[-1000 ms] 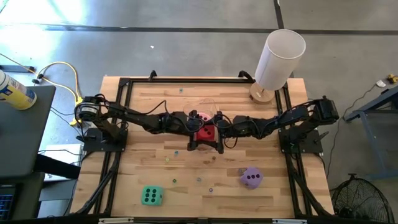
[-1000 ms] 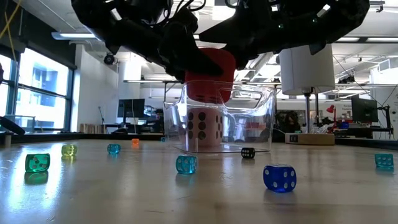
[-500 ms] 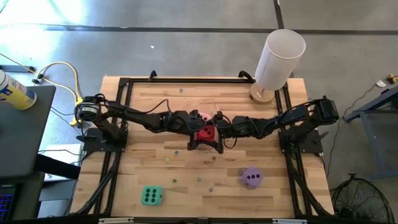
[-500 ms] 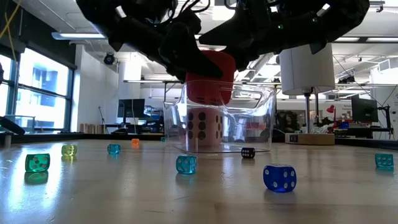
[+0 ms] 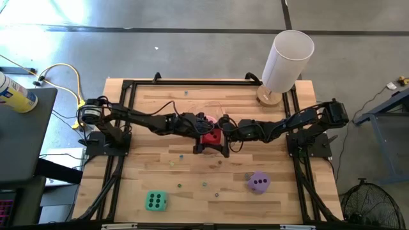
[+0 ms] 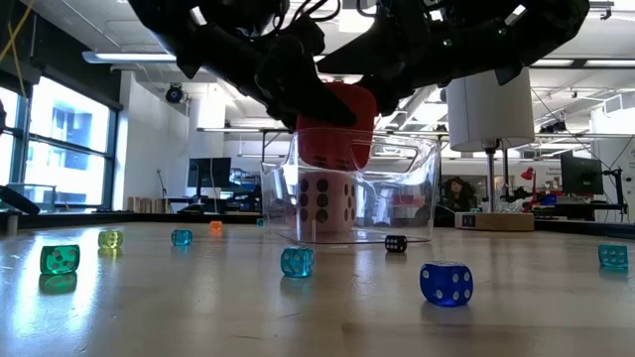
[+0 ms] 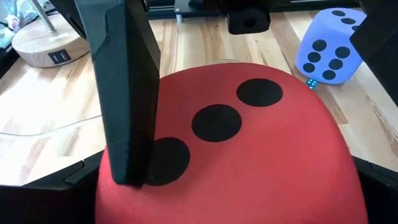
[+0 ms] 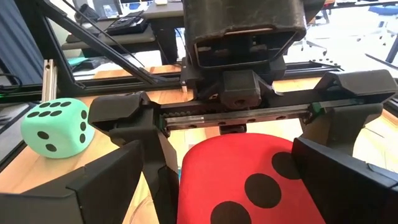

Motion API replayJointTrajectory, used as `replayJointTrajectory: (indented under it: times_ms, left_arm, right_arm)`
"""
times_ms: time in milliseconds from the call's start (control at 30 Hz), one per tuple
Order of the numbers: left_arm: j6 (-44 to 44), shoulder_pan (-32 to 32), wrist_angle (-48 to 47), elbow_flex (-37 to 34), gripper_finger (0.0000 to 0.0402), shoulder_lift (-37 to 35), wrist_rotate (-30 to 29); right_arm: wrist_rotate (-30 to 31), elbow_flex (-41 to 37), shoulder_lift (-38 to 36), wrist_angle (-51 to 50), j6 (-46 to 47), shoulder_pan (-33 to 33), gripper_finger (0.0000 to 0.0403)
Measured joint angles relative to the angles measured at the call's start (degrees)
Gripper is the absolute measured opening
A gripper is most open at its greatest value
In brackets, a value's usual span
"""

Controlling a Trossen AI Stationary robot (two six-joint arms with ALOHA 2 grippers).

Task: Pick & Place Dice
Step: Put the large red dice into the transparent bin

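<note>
The red die (image 6: pixel 337 124) sits tilted in the mouth of the clear bin (image 6: pixel 417 198), half above its rim. It seems to rest on the pink die (image 6: pixel 322 203) inside. My left gripper (image 5: pixel 206 134) and my right gripper (image 5: pixel 219 135) meet over the bin from the table's left and right. Both are open wide, with the red die (image 8: pixel 249 183) between their fingers. The green die (image 5: pixel 155 201) and the purple die (image 5: pixel 258 182) lie on the table near its front edge. My left gripper has one finger (image 7: pixel 127 93) lying across the red die's three-pip face (image 7: pixel 214 121); whether it touches that face I cannot tell. My right gripper's fingers (image 8: pixel 348 180) stand on either side of the die; whether they touch it I cannot tell.
Small hard dice are scattered on the table: blue (image 6: pixel 445 283), teal (image 6: pixel 297 261), green (image 6: pixel 60 259), black (image 6: pixel 395 243). A white cylinder on a wooden base (image 5: pixel 287 61) stands at the far right corner. A few small dice lie between the green and purple dice.
</note>
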Motion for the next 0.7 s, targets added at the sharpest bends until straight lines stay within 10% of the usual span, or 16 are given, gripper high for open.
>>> replayJointTrajectory:
  times_ms: [700]
  left_arm:
    - [-1.4,2.6,-0.2,0.1,0.04,0.0,5.2]
  right_arm:
    - [1.3,0.2,-0.1,-1.6,2.9,0.0,0.04]
